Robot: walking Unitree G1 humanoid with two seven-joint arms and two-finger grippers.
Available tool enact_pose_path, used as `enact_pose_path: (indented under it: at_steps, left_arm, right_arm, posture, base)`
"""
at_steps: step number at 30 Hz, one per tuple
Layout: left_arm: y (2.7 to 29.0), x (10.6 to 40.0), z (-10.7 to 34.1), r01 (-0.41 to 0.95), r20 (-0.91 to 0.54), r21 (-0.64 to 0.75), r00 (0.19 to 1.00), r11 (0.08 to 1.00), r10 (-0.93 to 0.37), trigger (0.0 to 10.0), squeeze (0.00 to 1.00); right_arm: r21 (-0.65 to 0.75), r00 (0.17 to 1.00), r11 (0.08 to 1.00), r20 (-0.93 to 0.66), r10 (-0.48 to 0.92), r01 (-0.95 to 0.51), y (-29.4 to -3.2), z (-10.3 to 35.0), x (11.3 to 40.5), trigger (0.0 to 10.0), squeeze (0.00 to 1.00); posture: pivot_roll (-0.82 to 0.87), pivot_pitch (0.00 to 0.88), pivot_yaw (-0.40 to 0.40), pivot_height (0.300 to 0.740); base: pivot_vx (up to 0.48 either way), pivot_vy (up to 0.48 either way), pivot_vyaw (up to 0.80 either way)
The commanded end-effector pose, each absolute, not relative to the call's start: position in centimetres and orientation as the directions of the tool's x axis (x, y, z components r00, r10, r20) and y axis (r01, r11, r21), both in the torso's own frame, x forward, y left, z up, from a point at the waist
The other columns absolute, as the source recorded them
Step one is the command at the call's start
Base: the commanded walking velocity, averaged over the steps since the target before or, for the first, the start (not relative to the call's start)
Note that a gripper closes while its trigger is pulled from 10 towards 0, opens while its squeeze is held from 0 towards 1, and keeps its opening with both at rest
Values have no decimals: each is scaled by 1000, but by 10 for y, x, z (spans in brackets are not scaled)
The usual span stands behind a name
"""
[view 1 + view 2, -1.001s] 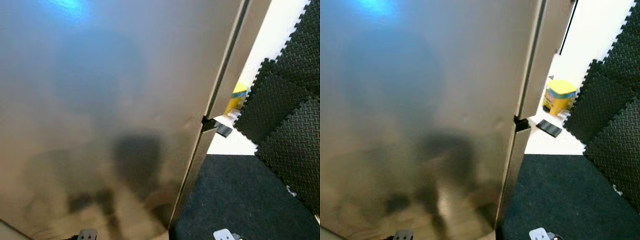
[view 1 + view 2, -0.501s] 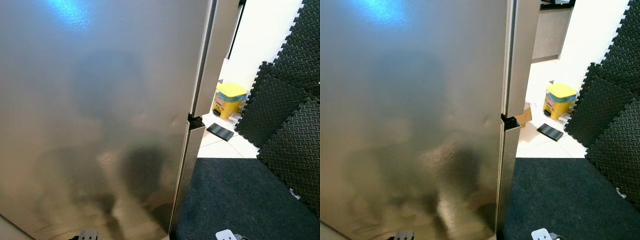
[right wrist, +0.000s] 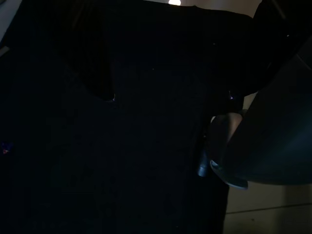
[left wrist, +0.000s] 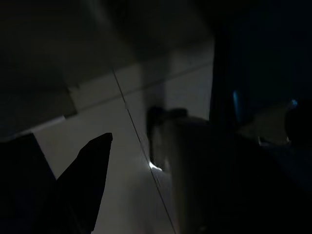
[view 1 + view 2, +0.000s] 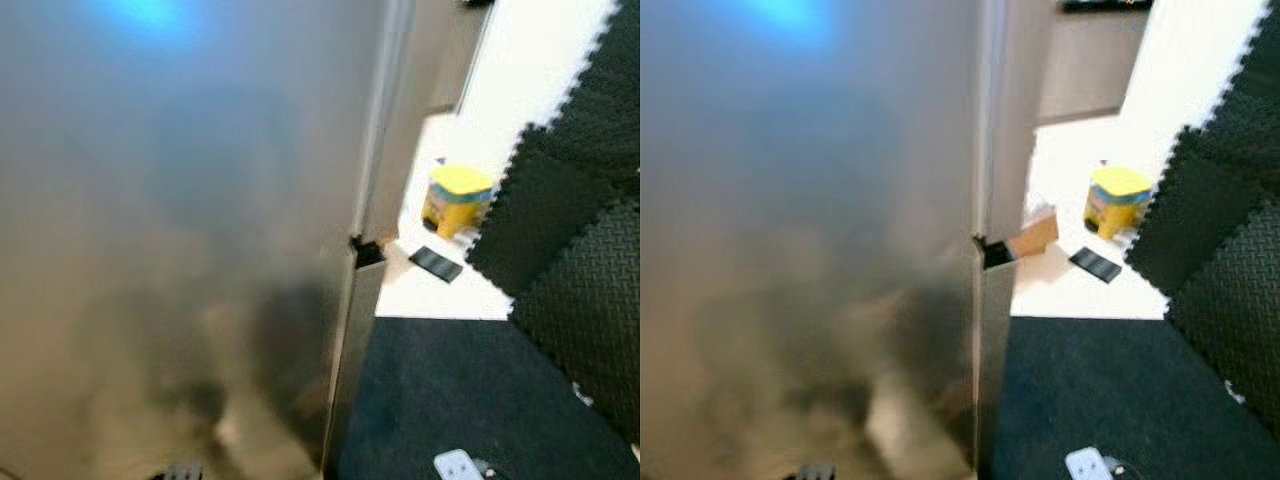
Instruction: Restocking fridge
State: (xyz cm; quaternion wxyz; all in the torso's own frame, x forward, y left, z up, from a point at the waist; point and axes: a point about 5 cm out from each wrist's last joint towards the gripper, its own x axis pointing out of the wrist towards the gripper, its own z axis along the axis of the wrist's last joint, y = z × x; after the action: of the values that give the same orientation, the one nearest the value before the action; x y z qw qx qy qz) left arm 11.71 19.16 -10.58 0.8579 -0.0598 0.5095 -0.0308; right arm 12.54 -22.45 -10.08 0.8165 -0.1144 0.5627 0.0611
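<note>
Up close: the brushed stainless-steel fridge side panel covers the left and centre of both eye views, blurred, with a blue glare at the upper left and dark reflections low on its surface.
Door edge: the vertical edge runs down the middle of the frame; a small black notch (image 5: 366,250) breaks it about halfway down, between an upper and a lower panel.
Fridge state: closed, with nothing of the interior on show.
Floor, lower right: a dark carpet-like mat (image 5: 470,390) fills the corner, and a small white part of the robot's own right arm with a cord (image 5: 458,465) shows at its bottom edge.
Wall, right edge: black interlocking foam tiles (image 5: 580,250) with a ridged pattern stand along the right side.
Background, centre right: a yellow tub with a blue band (image 5: 456,198) sits on the pale floor (image 5: 1080,290); a flat black rectangular object (image 5: 435,264) lies just in front of it, and a brown cardboard box (image 5: 1032,238) shows beside the door edge in the right eye view.
Left gripper: one black finger (image 4: 87,180) shows in the dim left wrist view over pale tiled floor; whether the pincer is open or closed cannot be told.
Right gripper: the right wrist view is nearly black, so its pincer cannot be judged either.
</note>
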Motion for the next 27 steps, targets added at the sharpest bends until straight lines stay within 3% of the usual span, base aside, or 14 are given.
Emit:
enact_pose_path:
  at_steps: [1,4,10,17,20,24,27]
  left_arm:
    - [194,110,-108,-23,-881,-132,460,991,-107,10000,0]
    - [194,110,-108,-24,-881,-132,460,991,-106,10000,0]
    - [194,111,-108,-23,-881,-130,461,991,-105,10000,0]
    - [195,111,-107,-19,-882,-126,460,992,-103,10000,0]
    - [196,110,-107,-18,-883,-123,459,992,-101,10000,0]
    - [197,109,-108,-13,-885,-119,454,993,-100,10000,0]
    - [198,109,-108,-10,-886,-118,453,993,-101,10000,0]
  right_arm:
    - [-104,347,970,-938,-23,-218,-221,-103,122,10000,0]
    - [-102,340,972,-940,-25,-213,-221,-103,120,10000,0]
    - [-105,341,973,-940,-29,-207,-222,-103,119,10000,0]
    - [-127,388,970,-921,-38,-206,-226,-99,129,10000,0]
    - [-148,507,959,-862,-6,-241,-230,-87,156,10000,0]
    - [-71,649,970,-755,100,-232,-233,-65,190,10000,0]
    - [6,695,960,-689,207,-279,-233,-52,208,10000,0]
  posture:
    - [-43,0,1,740]
    - [-44,0,1,740]
    - [-45,0,3,740]
    - [-46,0,7,740]
    - [-47,0,11,740]
    - [-54,0,16,740]
    - [-54,0,16,740]
  base:
    - [0,0,0]
    - [0,0,0]
    - [0,0,-678]
    - [0,0,0]
    - [0,0,0]
    - [0,0,0]
    - [0,0,0]
